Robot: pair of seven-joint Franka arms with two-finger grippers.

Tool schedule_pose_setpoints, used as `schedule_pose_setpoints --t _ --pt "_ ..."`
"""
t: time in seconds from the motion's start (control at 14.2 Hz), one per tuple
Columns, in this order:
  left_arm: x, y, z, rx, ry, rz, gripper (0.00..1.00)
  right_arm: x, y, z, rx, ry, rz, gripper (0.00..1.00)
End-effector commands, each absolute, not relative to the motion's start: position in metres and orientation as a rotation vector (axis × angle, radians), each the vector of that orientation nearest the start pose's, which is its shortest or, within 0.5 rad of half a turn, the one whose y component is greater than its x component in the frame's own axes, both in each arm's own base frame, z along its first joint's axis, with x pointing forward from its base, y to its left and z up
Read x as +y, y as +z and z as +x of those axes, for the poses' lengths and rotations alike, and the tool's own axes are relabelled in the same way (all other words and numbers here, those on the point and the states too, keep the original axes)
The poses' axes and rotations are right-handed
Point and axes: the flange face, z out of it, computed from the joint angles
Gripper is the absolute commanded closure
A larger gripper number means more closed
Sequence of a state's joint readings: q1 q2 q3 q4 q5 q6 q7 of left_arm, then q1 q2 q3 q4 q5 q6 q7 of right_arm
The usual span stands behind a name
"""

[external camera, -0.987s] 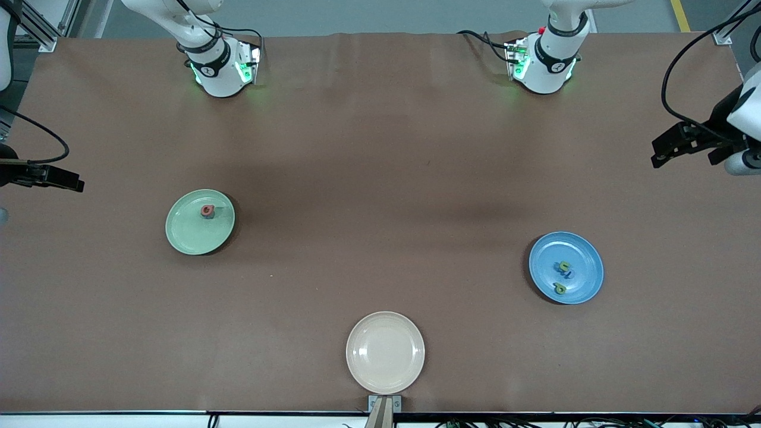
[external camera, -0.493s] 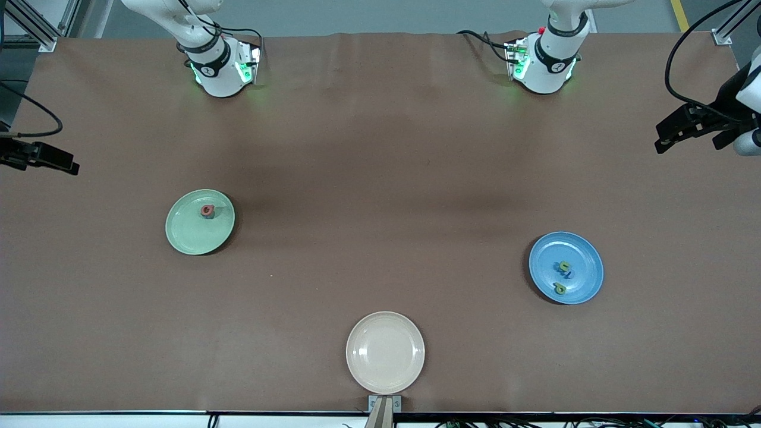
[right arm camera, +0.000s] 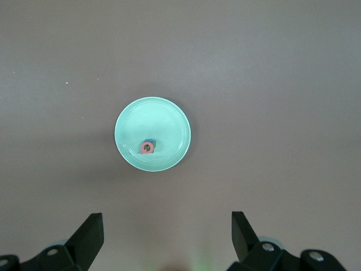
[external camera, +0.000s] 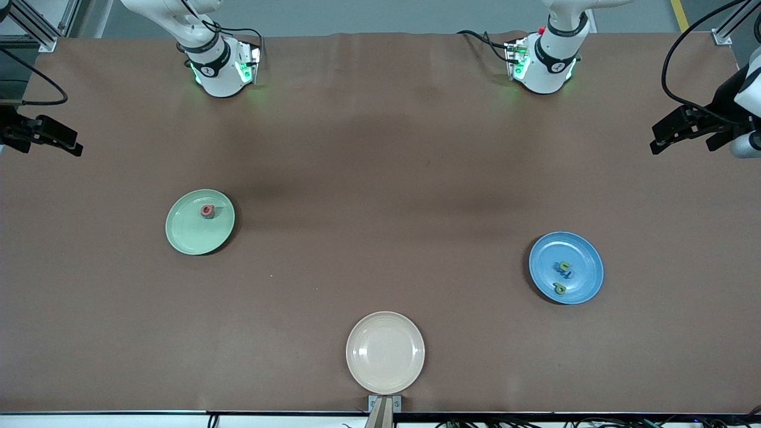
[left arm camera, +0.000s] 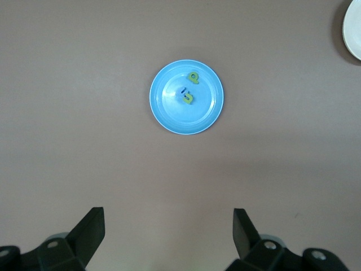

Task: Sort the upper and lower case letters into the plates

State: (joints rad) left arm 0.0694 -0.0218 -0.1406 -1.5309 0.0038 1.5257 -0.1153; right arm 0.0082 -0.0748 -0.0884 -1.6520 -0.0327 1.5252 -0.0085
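The mint green plate (external camera: 193, 235) (right arm camera: 158, 116) lies toward the right arm's end of the table. It holds a red letter (external camera: 207, 210) (right arm camera: 148, 147) resting on a bluish one. The sky blue plate (external camera: 579, 261) (left arm camera: 169, 113) lies toward the left arm's end. On it are two olive green letters (external camera: 564, 266) (left arm camera: 194, 78) and a small blue one (left arm camera: 183, 90). My left gripper (external camera: 656, 141) (left arm camera: 169, 217) hangs open and empty, high over its end of the table. My right gripper (external camera: 76, 147) (right arm camera: 166, 217) is open and empty too, high over its own end.
A cream-beige plate (external camera: 385, 352) (left arm camera: 354, 31) with nothing on it sits at the table edge nearest the front camera, midway between the arms. Both arm bases (external camera: 220, 65) (external camera: 544, 62) stand along the edge farthest from the camera.
Both grippers have drifted along the table ends toward the bases' edge, staying open. The plates and the letters have not moved.
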Motion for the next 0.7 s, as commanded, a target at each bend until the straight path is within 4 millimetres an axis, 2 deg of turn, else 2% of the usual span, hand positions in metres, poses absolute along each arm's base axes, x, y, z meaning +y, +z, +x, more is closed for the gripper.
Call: schedule_pose_setpoints --t 0.0,0.28,0.49,0.63 --pt "-0.040 0.648 0.545 -0.074 -0.025 -3.154 0.00 -0.045 0.630 0.506 0.108 0.043 -3.150 0.00" --pt "-0.038 0.650 0.546 -0.069 -0.045 -3.149 0.00 -0.044 0.641 0.504 0.103 0.004 -3.151 0.00" --pt "-0.034 0.658 0.547 -0.103 -0.071 -3.148 0.00 -0.044 0.663 0.505 0.108 -0.064 -3.141 0.00" --pt "-0.035 0.661 0.546 -0.084 -0.072 -3.145 0.00 -0.045 0.662 0.504 0.117 -0.058 -3.114 0.00"
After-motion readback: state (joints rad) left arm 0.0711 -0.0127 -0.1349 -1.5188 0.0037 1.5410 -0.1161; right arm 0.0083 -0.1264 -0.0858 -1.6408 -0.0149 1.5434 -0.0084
